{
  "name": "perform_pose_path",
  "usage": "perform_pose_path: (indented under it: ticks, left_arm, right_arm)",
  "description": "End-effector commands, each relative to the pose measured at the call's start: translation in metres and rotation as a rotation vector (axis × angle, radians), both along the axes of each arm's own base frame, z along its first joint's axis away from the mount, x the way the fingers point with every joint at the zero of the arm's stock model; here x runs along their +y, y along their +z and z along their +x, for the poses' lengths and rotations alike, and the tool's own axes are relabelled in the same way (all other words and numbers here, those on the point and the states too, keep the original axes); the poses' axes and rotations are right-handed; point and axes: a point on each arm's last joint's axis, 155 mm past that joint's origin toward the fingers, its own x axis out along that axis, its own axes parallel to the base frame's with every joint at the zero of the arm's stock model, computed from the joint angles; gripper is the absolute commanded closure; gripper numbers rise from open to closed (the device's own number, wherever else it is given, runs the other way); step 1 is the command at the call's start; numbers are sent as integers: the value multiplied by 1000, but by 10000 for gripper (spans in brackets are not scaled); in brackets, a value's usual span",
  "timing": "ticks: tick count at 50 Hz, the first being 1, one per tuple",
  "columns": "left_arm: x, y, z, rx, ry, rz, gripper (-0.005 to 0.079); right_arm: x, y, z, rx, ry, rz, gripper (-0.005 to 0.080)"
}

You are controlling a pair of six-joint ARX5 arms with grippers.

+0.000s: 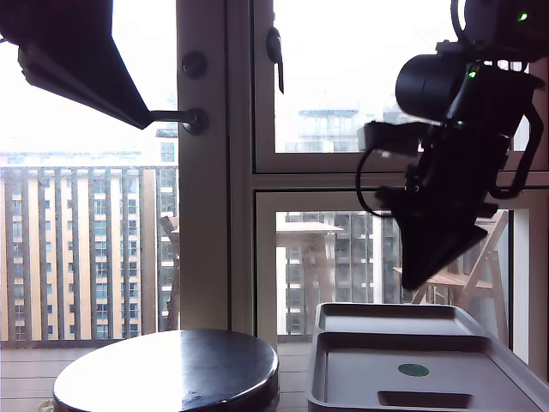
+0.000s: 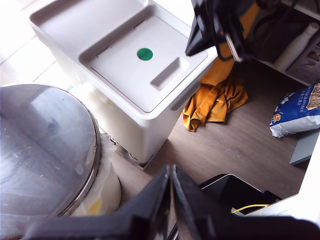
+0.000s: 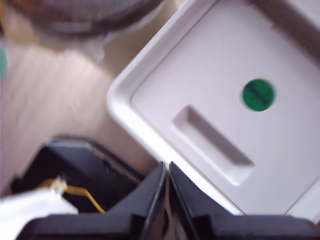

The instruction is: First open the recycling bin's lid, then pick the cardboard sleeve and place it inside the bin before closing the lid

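lid (image 3: 235, 100) flat on recycling bin (image 2: 150, 127), still down | stiff, light, slick plastic; hook the oblong slot (image 3: 212, 145) | my second pincer (image 3: 166, 172) pressed together above it | sleeve unseen

The blue bag (image 2: 298, 111) carries print too small to read.

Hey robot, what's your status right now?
Both claws shut, empty, in the air. Second claw above the lid, bin closed. No cardboard sleeve in view. Nothing blocking the lid.
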Motion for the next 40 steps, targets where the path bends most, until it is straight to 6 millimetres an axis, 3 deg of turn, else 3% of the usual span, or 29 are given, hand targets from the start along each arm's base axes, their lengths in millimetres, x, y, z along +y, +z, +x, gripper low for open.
perform_pose_path:
  ticks: [1, 9, 18, 29, 40]
  left_arm:
    - [8, 2, 9, -22, 62, 3, 761]
    - [23, 10, 26, -70, 168, 6, 761]
    - [52, 15, 43, -149, 295, -30, 761]
    - [109, 6, 53, -192, 473, -67, 762]
    - [155, 6, 54, -213, 617, -136, 762]
  right_arm:
    - [-6, 27, 15, -84, -70, 43, 765]
    - [-33, 76, 39, -269, -197, 22, 765]
    - [-66, 117, 48, -402, -286, 30, 765]
    - [-113, 152, 45, -556, -398, 64, 765]
    - [-137, 166, 25, -674, -454, 89, 765]
